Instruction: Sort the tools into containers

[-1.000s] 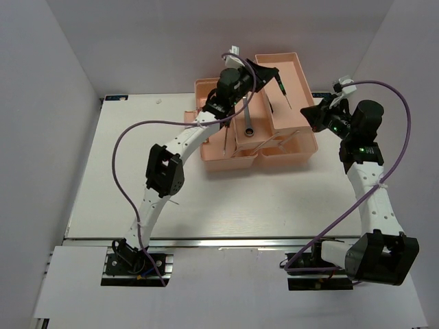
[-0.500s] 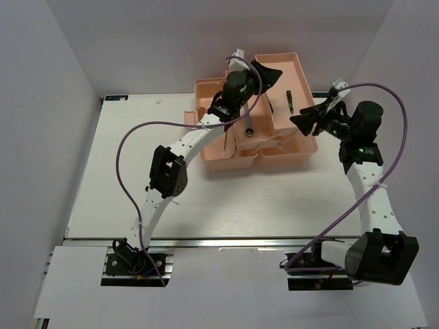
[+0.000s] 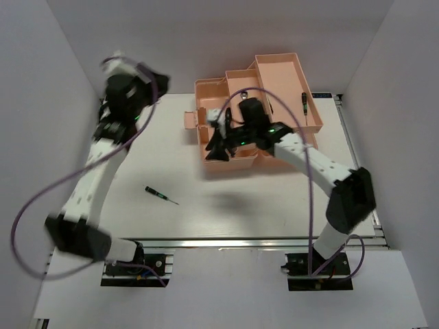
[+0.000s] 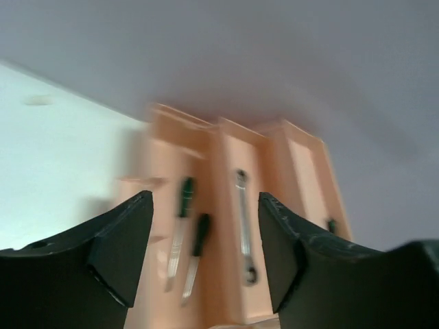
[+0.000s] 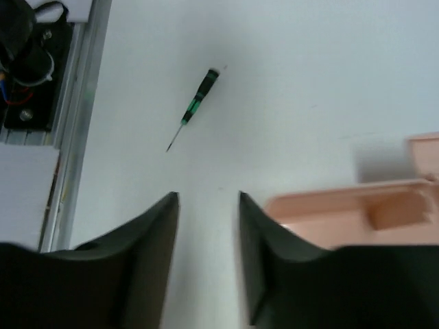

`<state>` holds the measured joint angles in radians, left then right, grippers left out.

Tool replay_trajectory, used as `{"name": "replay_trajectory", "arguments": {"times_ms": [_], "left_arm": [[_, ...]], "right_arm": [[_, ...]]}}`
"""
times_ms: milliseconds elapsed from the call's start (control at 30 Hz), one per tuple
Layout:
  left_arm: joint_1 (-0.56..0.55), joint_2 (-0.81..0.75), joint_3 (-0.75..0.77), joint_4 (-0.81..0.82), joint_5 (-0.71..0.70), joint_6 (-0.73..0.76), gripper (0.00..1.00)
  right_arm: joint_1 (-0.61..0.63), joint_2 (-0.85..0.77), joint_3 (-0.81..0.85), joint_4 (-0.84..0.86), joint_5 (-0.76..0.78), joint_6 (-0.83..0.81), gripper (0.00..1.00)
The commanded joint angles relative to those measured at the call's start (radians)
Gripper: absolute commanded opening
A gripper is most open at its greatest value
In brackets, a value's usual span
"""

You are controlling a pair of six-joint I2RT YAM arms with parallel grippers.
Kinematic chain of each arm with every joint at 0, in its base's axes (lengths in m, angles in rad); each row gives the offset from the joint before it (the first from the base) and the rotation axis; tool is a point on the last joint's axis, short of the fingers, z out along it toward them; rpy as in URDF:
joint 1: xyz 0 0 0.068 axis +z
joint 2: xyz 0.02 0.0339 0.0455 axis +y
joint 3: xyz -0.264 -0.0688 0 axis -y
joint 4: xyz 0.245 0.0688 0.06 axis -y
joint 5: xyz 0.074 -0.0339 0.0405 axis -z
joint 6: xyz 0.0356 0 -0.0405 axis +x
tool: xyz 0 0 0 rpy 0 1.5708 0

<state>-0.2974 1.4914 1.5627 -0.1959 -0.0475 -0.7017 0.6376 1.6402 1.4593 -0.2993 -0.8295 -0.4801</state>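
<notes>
The salmon-pink toolbox (image 3: 233, 164) stands open at the back of the table, its trays (image 3: 278, 68) stepped up to the right. One screwdriver (image 3: 161, 195) lies loose on the table, also seen from the right wrist as a screwdriver (image 5: 195, 106). Another screwdriver (image 3: 304, 99) lies in the top right tray. In the left wrist view, two screwdrivers (image 4: 184, 199) share one compartment and the wrench (image 4: 243, 226) lies in the one beside it. My left gripper (image 3: 154, 74) (image 4: 206, 199) is open and empty, raised far left. My right gripper (image 3: 216, 147) (image 5: 208, 195) hangs open and empty over the toolbox's front left.
A grey wall (image 3: 41, 103) stands close beside the left arm. The metal rail (image 3: 219, 241) runs along the table's near edge, with the arm bases below it. The toolbox's small latch flap (image 3: 190, 120) sticks out to the left.
My left arm swung from the toolbox to the far left, jaws opening. My right arm crossed from the right to the toolbox's front left, jaws opened. A screwdriver now lies on the table.
</notes>
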Motion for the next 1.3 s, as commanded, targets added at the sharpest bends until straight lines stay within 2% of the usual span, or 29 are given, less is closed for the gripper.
{"name": "replay_trajectory", "arguments": {"times_ms": [0, 33, 67, 133, 233, 300, 367, 400, 500, 600, 667, 767, 933, 1067, 1100, 1167, 1200, 1267], "left_arm": [[0.092, -0.290, -0.269, -0.250, -0.004, 0.096, 0.74], [0.098, -0.418, -0.321, -0.295, -0.075, 0.102, 0.77], [0.099, -0.478, -0.402, -0.383, -0.104, 0.100, 0.80], [0.101, -0.634, -0.466, -0.501, -0.178, 0.082, 0.81], [0.101, -0.803, -0.552, -0.618, -0.245, -0.036, 0.81], [0.099, -0.873, -0.588, -0.664, -0.275, -0.080, 0.81], [0.101, -0.946, -0.598, -0.715, -0.299, -0.116, 0.81], [0.099, -0.960, -0.592, -0.732, -0.305, -0.120, 0.81], [0.099, -0.978, -0.555, -0.796, -0.316, -0.117, 0.82], [0.099, -0.961, -0.515, -0.856, -0.315, -0.105, 0.82], [0.101, -0.955, -0.503, -0.889, -0.315, -0.105, 0.82], [0.099, -0.962, -0.494, -0.907, -0.302, -0.110, 0.82], [0.099, -0.977, -0.474, -0.936, -0.299, -0.114, 0.82], [0.099, -0.977, -0.455, -0.959, -0.308, -0.110, 0.82], [0.101, -0.977, -0.455, -0.962, -0.308, -0.110, 0.82], [0.101, -0.981, -0.457, -0.967, -0.311, -0.108, 0.82], [0.101, -0.982, -0.460, -0.970, -0.313, -0.110, 0.82], [0.101, -0.993, -0.467, -0.967, -0.311, -0.114, 0.82]], "right_arm": [[0.141, 0.128, 0.081, -0.101, 0.203, 0.026, 0.50], [0.177, 0.156, 0.091, -0.101, 0.277, 0.034, 0.60], [0.230, 0.202, 0.107, -0.081, 0.314, 0.064, 0.66], [0.273, 0.248, 0.121, -0.029, 0.437, 0.150, 0.74], [0.336, 0.415, 0.243, -0.024, 0.521, 0.271, 0.78], [0.355, 0.484, 0.367, -0.049, 0.514, 0.354, 0.78], [0.378, 0.540, 0.397, -0.012, 0.524, 0.386, 0.79], [0.388, 0.541, 0.359, 0.081, 0.538, 0.399, 0.85], [0.427, 0.576, 0.371, 0.144, 0.602, 0.403, 0.87], [0.445, 0.667, 0.467, 0.094, 0.627, 0.440, 0.87], [0.450, 0.757, 0.599, 0.023, 0.642, 0.475, 0.87], [0.473, 0.794, 0.624, 0.061, 0.681, 0.486, 0.86], [0.504, 0.829, 0.612, 0.104, 0.765, 0.440, 0.81], [0.521, 0.840, 0.576, 0.121, 0.825, 0.381, 0.71], [0.525, 0.840, 0.566, 0.120, 0.857, 0.368, 0.63], [0.536, 0.836, 0.546, 0.114, 0.874, 0.341, 0.53], [0.539, 0.836, 0.524, 0.100, 0.889, 0.321, 0.44], [0.545, 0.822, 0.495, 0.083, 0.895, 0.311, 0.34]]}}
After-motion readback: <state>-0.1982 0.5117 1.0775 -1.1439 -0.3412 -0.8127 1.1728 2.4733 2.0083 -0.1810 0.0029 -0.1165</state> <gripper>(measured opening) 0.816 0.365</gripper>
